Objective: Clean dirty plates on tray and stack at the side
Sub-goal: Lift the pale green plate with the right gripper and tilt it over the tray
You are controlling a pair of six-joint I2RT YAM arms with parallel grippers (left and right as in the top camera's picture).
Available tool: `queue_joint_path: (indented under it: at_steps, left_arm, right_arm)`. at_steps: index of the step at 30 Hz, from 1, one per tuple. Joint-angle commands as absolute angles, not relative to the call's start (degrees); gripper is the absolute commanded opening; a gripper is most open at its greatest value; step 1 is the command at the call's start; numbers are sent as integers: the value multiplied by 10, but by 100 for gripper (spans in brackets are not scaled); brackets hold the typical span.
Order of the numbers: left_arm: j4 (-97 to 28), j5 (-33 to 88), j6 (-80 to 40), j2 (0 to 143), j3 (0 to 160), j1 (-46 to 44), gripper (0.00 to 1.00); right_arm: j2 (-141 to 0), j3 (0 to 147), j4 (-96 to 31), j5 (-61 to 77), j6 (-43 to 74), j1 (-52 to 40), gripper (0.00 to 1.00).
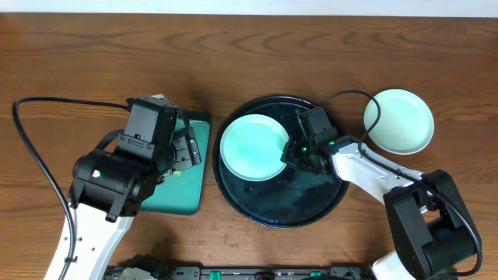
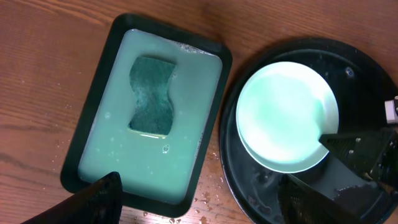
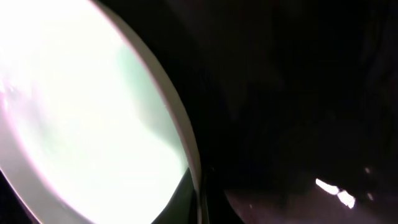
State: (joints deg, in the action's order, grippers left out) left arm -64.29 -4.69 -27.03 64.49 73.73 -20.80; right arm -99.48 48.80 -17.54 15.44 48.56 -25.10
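My right tool (image 1: 292,154) is closed at the right rim of the plate (image 1: 250,146), which lies on the left half of the tray (image 1: 311,206). I cannot tell whether the rim is really caught between the jaws or whether they have closed just beside it. That is my main worry. The tray base looks wet and glossy, so a thin pinch on a slick rim could slip when I lift, and the plate could drop back, clatter or skid toward the tray's raised edge. If the jaws missed, I would lift nothing and waste the move. A one-sided hold also lets the plate droop and drip over the desk (image 1: 93,54). The second plate (image 1: 398,120) sits on the desk just right of the tray, so a careless swing that way could knock it. My left tool (image 1: 184,148) hangs wide open left of the tray, above the green tray (image 1: 183,190) with its sponge (image 2: 151,95) in milky liquid. Dropping it carelessly could splash.
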Motion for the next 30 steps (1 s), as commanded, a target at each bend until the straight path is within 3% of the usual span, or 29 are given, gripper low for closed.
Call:
queue_joint_path:
  at_steps: [1, 8, 17, 22, 30]
  left_arm:
    - [-645, -54, -273, 643, 738, -210, 80]
    - [-647, -54, -273, 643, 738, -210, 80]
    - [-647, -54, -273, 643, 738, -210, 80]
    - [-647, -54, -273, 643, 738, -210, 80]
    - [-647, -54, -273, 644, 738, -210, 80]
  right_arm:
    - [-981, 479, -220, 184, 460, -240, 1]
    - [-876, 479, -276, 291, 350, -229, 1]
    - [-790, 479, -264, 332, 364, -209, 1]
    - [-787, 479, -210, 285, 339, -189, 1]
    - [-785, 481, -141, 89, 196, -188, 1]
